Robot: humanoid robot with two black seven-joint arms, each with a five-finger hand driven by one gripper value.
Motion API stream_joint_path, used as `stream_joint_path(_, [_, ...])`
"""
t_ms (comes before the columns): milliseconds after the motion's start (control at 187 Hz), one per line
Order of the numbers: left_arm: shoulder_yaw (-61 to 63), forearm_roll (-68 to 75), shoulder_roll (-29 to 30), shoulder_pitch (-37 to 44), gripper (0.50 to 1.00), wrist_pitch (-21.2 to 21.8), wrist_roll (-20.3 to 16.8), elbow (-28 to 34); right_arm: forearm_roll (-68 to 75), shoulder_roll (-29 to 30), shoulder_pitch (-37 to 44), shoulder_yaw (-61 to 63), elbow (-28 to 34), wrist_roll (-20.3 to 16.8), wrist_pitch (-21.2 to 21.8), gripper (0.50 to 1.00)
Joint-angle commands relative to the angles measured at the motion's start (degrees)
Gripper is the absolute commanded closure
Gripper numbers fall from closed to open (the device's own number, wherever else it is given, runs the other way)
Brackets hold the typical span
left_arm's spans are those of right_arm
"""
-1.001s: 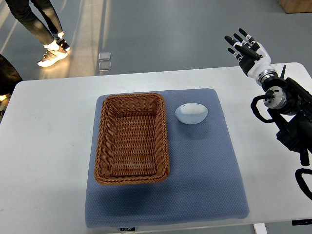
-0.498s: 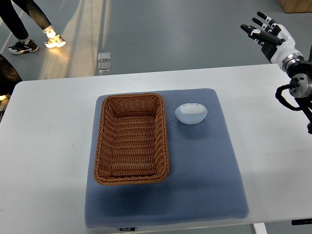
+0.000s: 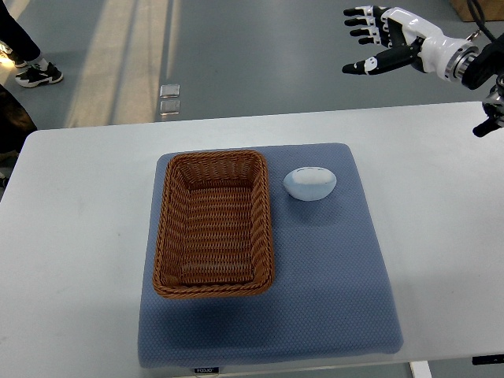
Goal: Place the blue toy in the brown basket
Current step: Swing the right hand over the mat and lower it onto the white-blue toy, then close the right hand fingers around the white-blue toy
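1. Top view shows the right hand [image 3: 383, 43] up high at the far right, past the back edge of the white table [image 3: 75, 236]. Its fingers [image 3: 358, 24] are spread wide and it holds nothing.
2. No left hand can be seen.
3. The blue toy [image 3: 309, 183] is a round, pale blue lump. It lies on the blue mat [image 3: 331, 299], just beside the right wall of the brown basket [image 3: 213, 224], near the far end of the basket. It does not look like it touches the basket.
4. The basket has nothing in it, so the job has not started yet. The step now is to reach for the toy.
5. To do this well, the hand should come down over the toy from above, with the fingers wide enough to go round both sides.
6. The toy looks smooth and round, so it may roll or slip. A soft, even squeeze low on its sides should work best.
7. The fingers on the basket side have little room, so they should slide in slowly and not bump the wall.
8. Then a short lift and a small move to the left would put the toy over the basket.
9. A person's shoes [image 3: 35, 73] show on the floor far away at the top left.
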Motion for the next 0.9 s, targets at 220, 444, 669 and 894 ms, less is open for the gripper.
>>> stream_joint_path(220, [0.0, 0.0, 0.0, 0.0, 0.5, 0.0, 0.0, 0.0, -19.8, -0.4, 3.9, -1.7, 5.4, -0.7, 14.1, 0.589])
stream_joint_path(444, [0.0, 0.0, 0.0, 0.0, 0.5, 0.0, 0.0, 0.0, -27.4, 0.7, 4.2, -8.5, 11.3, -0.7, 14.8, 0.591])
stream_joint_path(669, [0.0, 0.0, 0.0, 0.0, 0.5, 0.0, 0.0, 0.0, -36.1, 7.1, 5.6, -11.8, 8.0, -1.5, 12.5, 0.593])
stream_joint_path(894, [0.1, 0.0, 0.0, 0.0, 0.5, 0.0, 0.0, 0.0, -40.1, 8.2, 5.0, -18.3, 7.0, -3.3, 8.1, 0.599])
